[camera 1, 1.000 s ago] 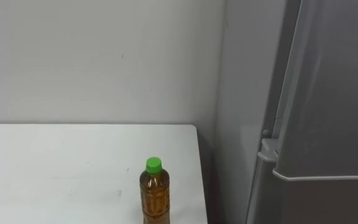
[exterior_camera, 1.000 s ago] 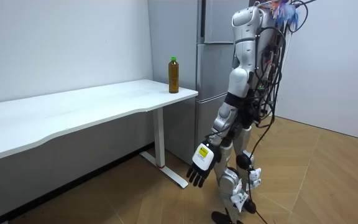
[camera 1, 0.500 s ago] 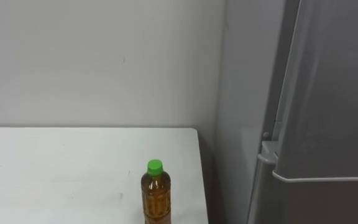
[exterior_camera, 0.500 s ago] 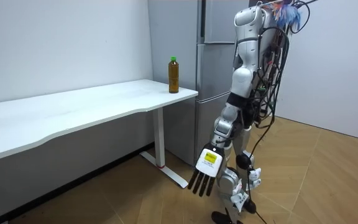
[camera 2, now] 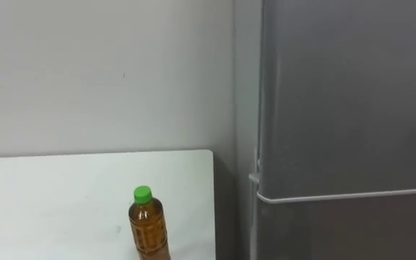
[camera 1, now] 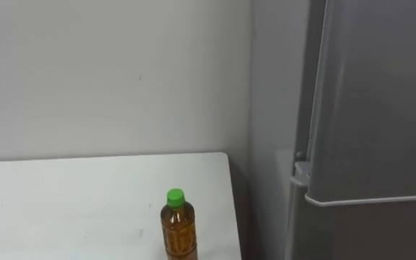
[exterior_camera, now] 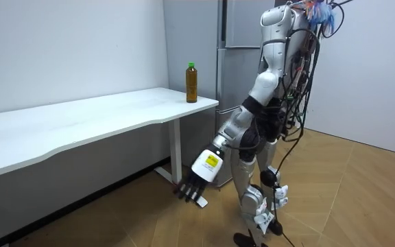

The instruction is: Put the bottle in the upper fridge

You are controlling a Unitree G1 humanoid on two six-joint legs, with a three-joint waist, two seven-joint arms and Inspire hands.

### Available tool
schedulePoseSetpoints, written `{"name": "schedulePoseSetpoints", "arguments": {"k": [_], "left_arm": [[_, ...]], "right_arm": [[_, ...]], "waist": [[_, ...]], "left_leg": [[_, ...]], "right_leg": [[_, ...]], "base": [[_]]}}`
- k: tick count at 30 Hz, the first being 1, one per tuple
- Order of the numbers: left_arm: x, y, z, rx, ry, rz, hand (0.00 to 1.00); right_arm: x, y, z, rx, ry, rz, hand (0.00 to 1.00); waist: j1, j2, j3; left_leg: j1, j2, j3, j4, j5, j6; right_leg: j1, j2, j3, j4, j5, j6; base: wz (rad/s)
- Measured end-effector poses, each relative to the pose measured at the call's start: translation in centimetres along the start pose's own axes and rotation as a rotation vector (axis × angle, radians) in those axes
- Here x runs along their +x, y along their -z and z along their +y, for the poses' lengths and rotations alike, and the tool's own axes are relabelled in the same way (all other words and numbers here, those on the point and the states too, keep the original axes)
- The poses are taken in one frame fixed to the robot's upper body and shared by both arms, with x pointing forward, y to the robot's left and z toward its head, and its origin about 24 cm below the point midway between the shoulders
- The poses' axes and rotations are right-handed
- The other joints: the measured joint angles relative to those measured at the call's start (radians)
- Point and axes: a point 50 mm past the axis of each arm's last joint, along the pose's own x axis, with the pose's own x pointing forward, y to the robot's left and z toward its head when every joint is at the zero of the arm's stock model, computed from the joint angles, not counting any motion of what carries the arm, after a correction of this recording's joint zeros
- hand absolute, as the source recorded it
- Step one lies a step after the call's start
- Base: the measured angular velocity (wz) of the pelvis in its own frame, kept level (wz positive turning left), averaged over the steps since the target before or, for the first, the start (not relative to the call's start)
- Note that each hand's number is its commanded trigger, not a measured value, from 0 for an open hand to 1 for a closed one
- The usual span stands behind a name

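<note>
A bottle point(camera 1: 178, 227) of amber liquid with a green cap stands upright near the right end of the white table point(camera 1: 63, 195), close to its front edge. Right of the table stands the grey fridge point(camera 1: 370, 123), its doors shut, with the seam between upper and lower door low in the eye views. In the room view the bottle point(exterior_camera: 192, 83) stands at the table's corner beside the fridge point(exterior_camera: 233, 68). I stand a step back from the table and fridge, facing them. My left hand point(exterior_camera: 199, 180) hangs low at knee height below the table edge, fingers straight and open.
A plain white wall rises behind the table. The table point(exterior_camera: 81, 120) runs long toward the room view's left, on a white leg point(exterior_camera: 176, 154). Wooden floor lies around me, with open room on the room view's right.
My left arm has swung forward and toward the table, carrying the open hand from beside my leg to under the table's edge. The eye views have shifted slightly.
</note>
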Motion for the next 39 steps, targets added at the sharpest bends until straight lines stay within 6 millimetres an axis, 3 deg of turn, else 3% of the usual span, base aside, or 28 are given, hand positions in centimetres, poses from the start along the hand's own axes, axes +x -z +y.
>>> {"name": "schedulePoseSetpoints", "arguments": {"k": [5,6,9,10,11,17,29,35,39], "left_arm": [[-1.1,-5.4,-1.6,-0.150,0.062,-0.227,0.00],[-1.5,-6.7,-2.0,-0.185,0.079,-0.273,0.00],[-2.3,-9.6,-2.4,-0.278,0.074,-0.372,0.00],[-2.5,-10.2,-2.5,-0.294,0.073,-0.391,0.00],[-3.1,-11.3,-2.7,-0.325,0.085,-0.433,0.00],[-6.2,-15.7,-3.0,-0.439,0.159,-0.614,0.00],[-11.1,-20.2,-3.7,-0.487,0.368,-0.876,0.00],[-15.8,-22.8,-3.9,-0.504,0.521,-1.091,0.00],[-17.3,-23.3,-4.9,-0.459,0.592,-1.159,0.00]], "right_arm": [[-0.1,0.0,-0.4,0.005,0.011,-0.015,0.00],[-0.2,0.2,-0.6,0.014,0.014,-0.018,0.00],[-0.3,0.6,-1.0,0.023,0.030,-0.013,0.00],[-0.3,0.5,-1.0,0.023,0.030,-0.016,0.00],[-0.3,0.5,-1.0,0.021,0.028,-0.017,0.00],[-0.4,0.8,-1.0,0.022,0.027,-0.010,0.00],[-0.4,0.8,-0.8,-0.001,0.008,-0.002,0.00],[0.0,0.4,-0.1,-0.010,-0.010,0.007,0.00],[0.0,0.3,0.0,-0.005,-0.010,0.007,0.00]], "waist": [[0.025,0.001,-0.0012],[0.027,0.007,-0.0049],[0.028,0.000,-0.0012],[0.030,0.010,-0.0066],[0.029,0.001,-0.0018],[0.025,-0.002,-0.0015],[0.019,-0.005,0.0009],[-0.013,-0.007,0.0047],[-0.031,-0.002,0.0039]], "left_leg": [[-0.001,0.000,-0.003,0.001,0.000,0.000],[-0.001,0.000,-0.007,0.000,0.000,0.000],[0.007,0.000,-0.009,-0.001,0.000,0.000],[0.007,0.000,-0.010,-0.001,0.000,0.000],[0.006,0.000,-0.010,-0.001,0.000,0.000],[-0.003,-0.005,-0.042,0.003,-0.002,0.002],[-0.001,-0.006,-0.047,0.006,-0.002,0.003],[-0.002,-0.006,-0.047,0.006,-0.002,0.003],[-0.004,-0.006,-0.049,0.005,-0.002,0.003]], "right_leg": [[-0.004,0.002,0.004,0.004,0.000,0.000],[0.000,0.001,-0.002,0.010,0.000,0.000],[0.001,0.001,-0.007,0.012,0.000,0.000],[0.001,0.001,-0.007,0.013,0.000,0.000],[0.000,0.000,-0.007,0.013,0.000,0.000],[0.001,0.001,-0.010,0.015,0.000,0.000],[0.001,0.002,-0.007,0.013,0.000,0.000],[0.001,0.001,-0.008,0.011,0.000,0.000],[0.002,0.001,-0.009,0.011,0.000,0.000]], "base": [[-0.03],[0.05],[0.02],[0.00],[0.00],[0.02],[-0.01],[0.00],[0.01]]}}
